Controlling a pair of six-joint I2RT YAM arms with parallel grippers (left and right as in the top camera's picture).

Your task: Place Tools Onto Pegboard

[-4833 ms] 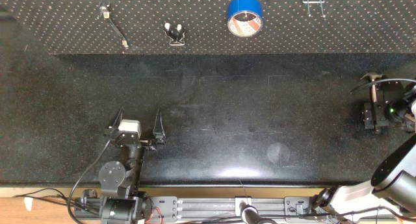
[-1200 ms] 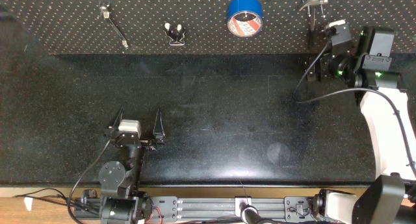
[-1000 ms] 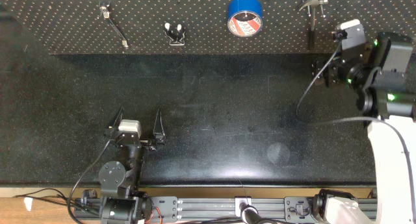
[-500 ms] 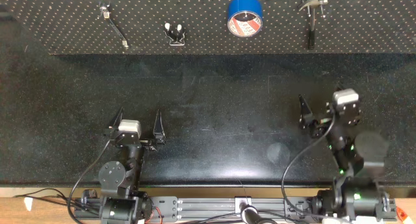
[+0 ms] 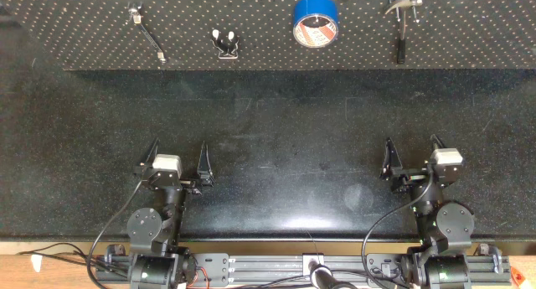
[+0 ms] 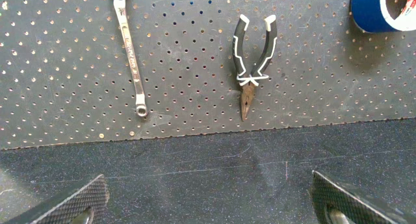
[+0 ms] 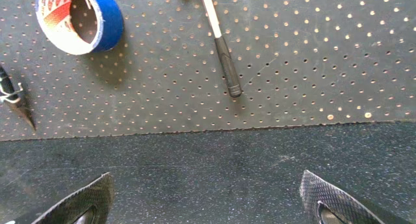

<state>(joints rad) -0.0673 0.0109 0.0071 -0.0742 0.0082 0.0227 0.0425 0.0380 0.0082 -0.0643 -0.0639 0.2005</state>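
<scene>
arms tucked at bases, left end effector and right end effector splayed wide, empty

- The left arm and right arm I'm driving are mostly black, with rounded joint housings.
- The left pincer has two dark, tapering fingers beside a pale grey block — the right pincer is built the same.
- Close up, my fingers show a grey-on-black carbon weave.
- A thin black cable loops from each wrist to its base.
- Both bases sit on a slotted black rail.
</scene>
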